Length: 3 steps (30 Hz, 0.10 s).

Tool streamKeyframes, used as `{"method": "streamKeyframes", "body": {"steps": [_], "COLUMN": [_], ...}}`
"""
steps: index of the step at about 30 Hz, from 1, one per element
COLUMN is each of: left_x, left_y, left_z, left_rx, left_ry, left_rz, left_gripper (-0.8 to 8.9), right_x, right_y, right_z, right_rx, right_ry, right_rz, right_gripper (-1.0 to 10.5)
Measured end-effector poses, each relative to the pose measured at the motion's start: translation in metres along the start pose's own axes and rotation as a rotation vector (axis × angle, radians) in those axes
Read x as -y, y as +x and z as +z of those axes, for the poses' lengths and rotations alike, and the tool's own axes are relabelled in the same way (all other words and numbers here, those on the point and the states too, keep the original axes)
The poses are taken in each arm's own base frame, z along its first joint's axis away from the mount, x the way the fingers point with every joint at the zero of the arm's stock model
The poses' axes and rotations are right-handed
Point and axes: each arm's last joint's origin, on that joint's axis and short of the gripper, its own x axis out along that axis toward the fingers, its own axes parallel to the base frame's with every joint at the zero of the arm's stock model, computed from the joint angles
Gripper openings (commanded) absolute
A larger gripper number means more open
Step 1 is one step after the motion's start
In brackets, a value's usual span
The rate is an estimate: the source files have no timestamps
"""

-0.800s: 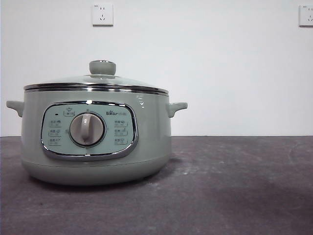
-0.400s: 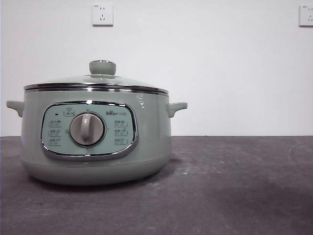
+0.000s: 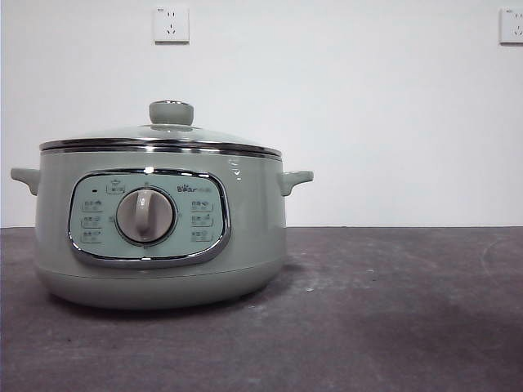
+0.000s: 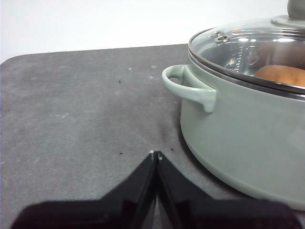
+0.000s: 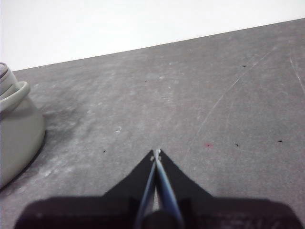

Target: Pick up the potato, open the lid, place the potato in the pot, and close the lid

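Table (image 3: 392,310): dark grey, scuffed w/ pale marks, white wall behind it w/ two wall sockets (image 3: 172,24) up high.

Pot (image 3: 159,237) sits on the table, sage green, chrome-framed control panel (image 3: 149,217) facing the front cam, grey dial (image 3: 145,216) at its centre. Small side handles on both sides; left wrist cam shows one handle (image 4: 188,87) close up.

Lid (image 3: 161,139) is seated on the pot, steel rim flush all round, green knob (image 3: 171,113) on top.

Potato (image 4: 282,75) is inside the pot, seen thru the glass in the left wrist cam, orange-brown, under the lid.

Left hand (image 4: 155,155): jaws pressed together, empty, low over the table just beside the pot.

Right hand (image 5: 156,153): jaws pressed together, empty, over bare table, well apart from the pot on its other side.
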Motion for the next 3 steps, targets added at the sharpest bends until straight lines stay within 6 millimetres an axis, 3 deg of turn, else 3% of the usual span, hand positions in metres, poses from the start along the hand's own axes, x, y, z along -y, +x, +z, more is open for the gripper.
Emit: {"method": "streamKeyframes", "body": {"steps": [3], "left_x": [0.0], "left_y": [0.0], "left_z": [0.0], "left_rx": [0.0], "left_ry": [0.0], "left_rz": [0.0], "left_gripper": [-0.03], "right_x": [0.0], "right_y": [0.0], "right_z": [0.0], "right_rx": [0.0], "right_ry": [0.0], "right_rz": [0.0], "right_gripper": [0.0]}}
